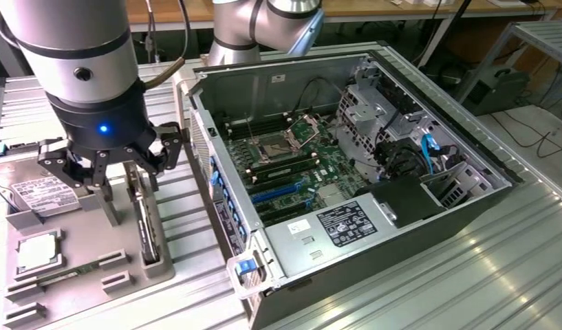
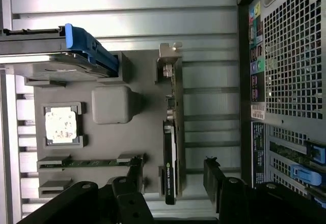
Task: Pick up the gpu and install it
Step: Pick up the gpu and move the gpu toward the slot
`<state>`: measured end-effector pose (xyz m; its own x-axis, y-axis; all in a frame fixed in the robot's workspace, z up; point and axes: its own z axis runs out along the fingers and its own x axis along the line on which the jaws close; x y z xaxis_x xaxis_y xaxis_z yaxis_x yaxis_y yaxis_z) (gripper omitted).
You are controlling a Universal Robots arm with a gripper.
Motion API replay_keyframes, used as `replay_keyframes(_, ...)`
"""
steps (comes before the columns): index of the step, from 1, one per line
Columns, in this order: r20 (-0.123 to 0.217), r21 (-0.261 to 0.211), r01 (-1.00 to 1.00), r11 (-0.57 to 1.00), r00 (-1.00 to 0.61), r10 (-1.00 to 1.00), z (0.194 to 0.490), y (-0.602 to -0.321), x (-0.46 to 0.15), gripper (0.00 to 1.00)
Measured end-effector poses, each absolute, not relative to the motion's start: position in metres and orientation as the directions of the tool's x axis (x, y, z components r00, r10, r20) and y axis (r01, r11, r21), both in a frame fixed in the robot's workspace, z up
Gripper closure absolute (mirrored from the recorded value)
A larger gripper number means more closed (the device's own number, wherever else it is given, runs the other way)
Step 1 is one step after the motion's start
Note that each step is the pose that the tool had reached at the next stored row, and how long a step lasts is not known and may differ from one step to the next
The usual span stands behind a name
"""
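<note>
Wrist view shows end effector [image 2: 173, 169] spread wide, straddling gpu [image 2: 170, 132].

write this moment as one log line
gripper: open, over graphics card, a finger each side | graphics card: on edge in grey tray, not lifted | computer case: open beside tray

A ribbed aluminium table [image 1: 464, 275] is seen bearing two things: a grey moulded parts tray [image 1: 79, 234] is laid at the exterior view's left, and an open computer tower case [image 1: 262, 89] is laid on its side just beside it.
</note>
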<state>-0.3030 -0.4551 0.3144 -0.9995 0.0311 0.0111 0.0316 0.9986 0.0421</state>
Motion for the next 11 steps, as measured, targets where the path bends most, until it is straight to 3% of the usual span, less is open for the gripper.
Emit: replay_keyframes(11,0.012,0.042,0.003,0.999,-1.0,0.002,0.294,-0.455,-0.302,0.4)
